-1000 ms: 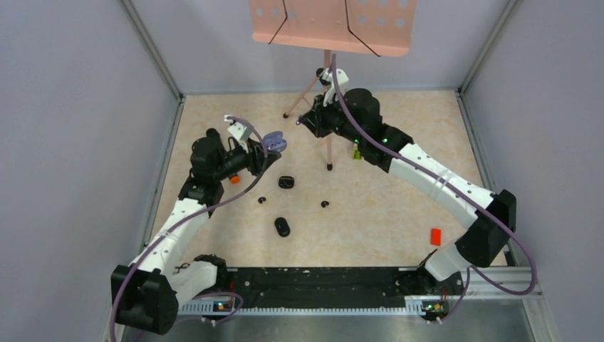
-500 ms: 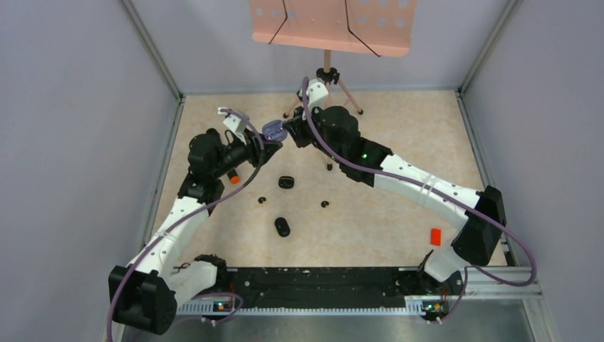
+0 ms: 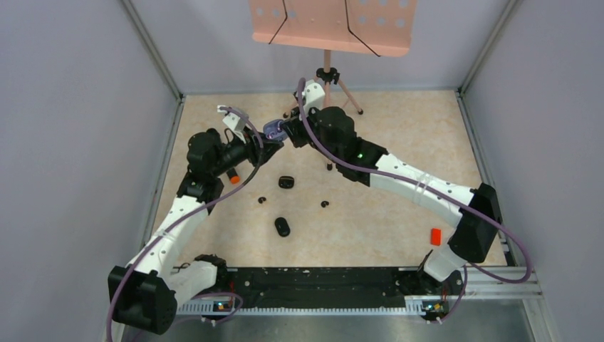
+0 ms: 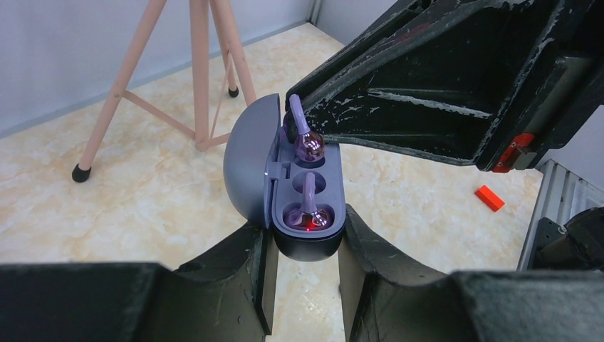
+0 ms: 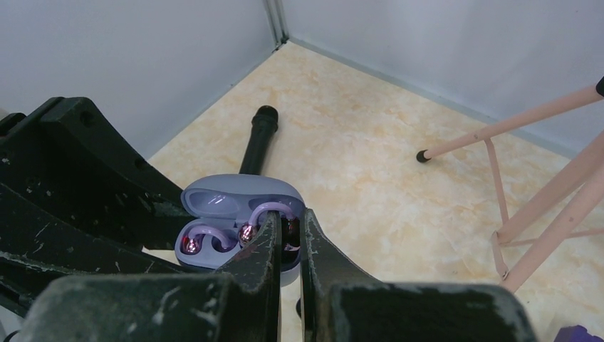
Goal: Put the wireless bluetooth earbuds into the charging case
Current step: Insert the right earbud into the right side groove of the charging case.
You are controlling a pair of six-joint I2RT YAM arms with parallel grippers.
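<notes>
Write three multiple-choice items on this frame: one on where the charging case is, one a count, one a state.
1. The charging case is: A. gripped by the left hand; B. lying flat, untouched; C. hanging from a hook.
2. The purple earbuds at the case number: A. one; B. two; C. four.
3. The case's lid is: A. shut; B. missing; C. open.
Answers: 1 A, its base sits between that hand's fingers; 2 B, one seated, one pinched by the right hand; 3 C, the lid stands hinged back.
</notes>
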